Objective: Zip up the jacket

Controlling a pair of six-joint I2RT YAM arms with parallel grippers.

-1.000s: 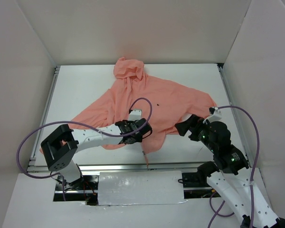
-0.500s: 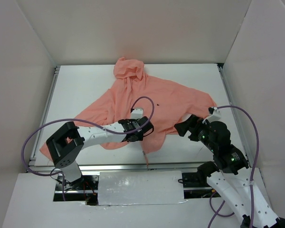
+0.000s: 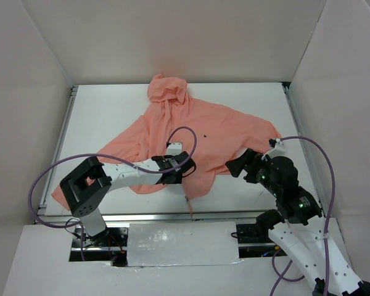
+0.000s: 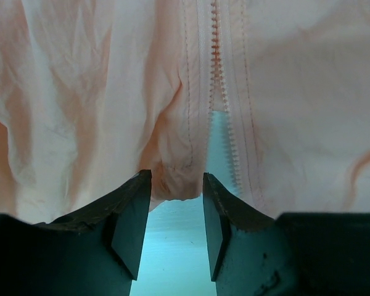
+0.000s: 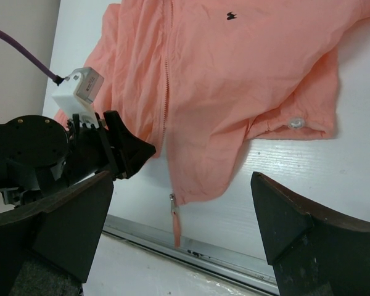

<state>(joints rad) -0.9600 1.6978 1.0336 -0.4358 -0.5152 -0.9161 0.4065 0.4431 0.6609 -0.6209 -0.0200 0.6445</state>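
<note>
The salmon-pink jacket [image 3: 222, 132] lies spread on the white table, hood [image 3: 166, 89] at the far end, front up. Its zipper [image 4: 217, 61] is open, its rows of teeth close together higher up and apart near the hem. My left gripper [image 3: 186, 165] sits low at the bottom hem. Its jaws [image 4: 176, 185] stand apart, with the bunched hem corner of one front panel [image 4: 172, 179] between the tips. The zipper slider [image 5: 171, 198] hangs at the hem of the other panel, its pull strip trailing toward the table's near edge. My right gripper [image 5: 182, 179] hovers wide open above the jacket's lower right, holding nothing.
A metal rail [image 3: 172, 216] runs along the near table edge, just past the zipper pull [image 3: 188, 206]. White walls enclose the table on three sides. A folded sleeve cuff with a snap button [image 5: 294, 123] lies right of the hem. Purple cables loop over both arms.
The left jaws have narrowed around the hem corner, and the left arm has drawn slightly left. The right arm has barely moved.
</note>
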